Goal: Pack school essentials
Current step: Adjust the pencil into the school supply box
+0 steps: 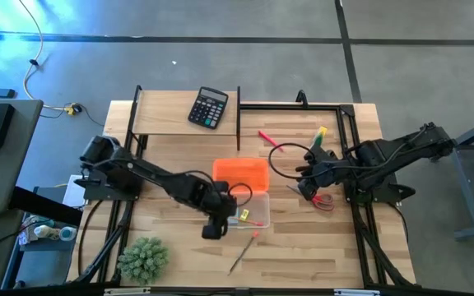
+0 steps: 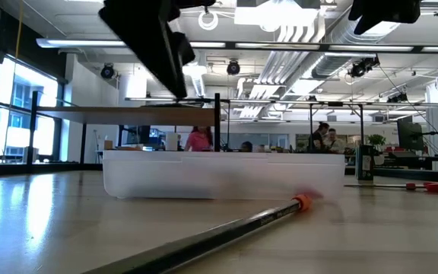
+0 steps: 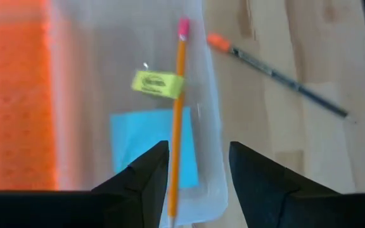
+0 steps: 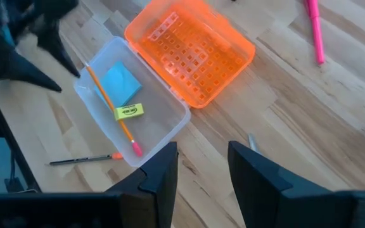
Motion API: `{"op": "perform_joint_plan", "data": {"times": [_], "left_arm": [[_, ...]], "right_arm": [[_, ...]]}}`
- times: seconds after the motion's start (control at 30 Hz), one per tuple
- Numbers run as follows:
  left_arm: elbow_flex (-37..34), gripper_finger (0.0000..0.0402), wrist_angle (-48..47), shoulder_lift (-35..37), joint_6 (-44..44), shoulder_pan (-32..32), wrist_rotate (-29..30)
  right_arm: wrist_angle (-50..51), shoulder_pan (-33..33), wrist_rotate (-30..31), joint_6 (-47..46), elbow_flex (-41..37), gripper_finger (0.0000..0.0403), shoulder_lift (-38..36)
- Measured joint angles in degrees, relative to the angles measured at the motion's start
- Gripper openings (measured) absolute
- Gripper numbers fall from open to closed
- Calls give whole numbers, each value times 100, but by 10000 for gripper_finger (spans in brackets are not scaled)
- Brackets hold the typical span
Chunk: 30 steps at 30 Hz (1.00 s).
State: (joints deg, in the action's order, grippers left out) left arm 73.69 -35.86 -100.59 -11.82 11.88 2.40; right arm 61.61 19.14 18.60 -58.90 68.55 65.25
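Left hand (image 3: pixel 198 171) open over pencil (image 3: pixel 179 114), scissors (image 1: pixel 322 200) in overhead and low views

We see the clear box (image 4: pixel 132 114) open from above, its orange lid (image 4: pixel 192 54) flanking one side; a dark pencil (image 1: pixel 243 252) lies across bare tabletop (image 1: pixel 303 247) nearby.

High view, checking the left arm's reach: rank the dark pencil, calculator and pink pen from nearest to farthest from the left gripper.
From the left gripper, over the clear box:
1. Dark pencil, on the table just beside it.
2. Pink pen, past the orange lid.
3. Calculator, on the far shelf.
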Motion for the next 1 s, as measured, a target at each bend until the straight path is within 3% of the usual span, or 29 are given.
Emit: {"op": "perform_joint_plan", "data": {"times": [0.33, 0.53, 0.67, 1.0], "left_arm": [[-1, 123, 11, -506, -185, 115, 463], [-2, 118, -44, -609, -106, 85, 342], [-2, 117, -33, -609, -98, 86, 614], [-2, 117, -168, -664, 44, 24, 287]], "right_arm": [[28, 0, 64, 86, 0, 129, 0], [28, -2, 69, 86, 0, 129, -2], [28, 0, 67, 86, 0, 129, -2], [28, -1, 60, 86, 0, 129, -2]]}}
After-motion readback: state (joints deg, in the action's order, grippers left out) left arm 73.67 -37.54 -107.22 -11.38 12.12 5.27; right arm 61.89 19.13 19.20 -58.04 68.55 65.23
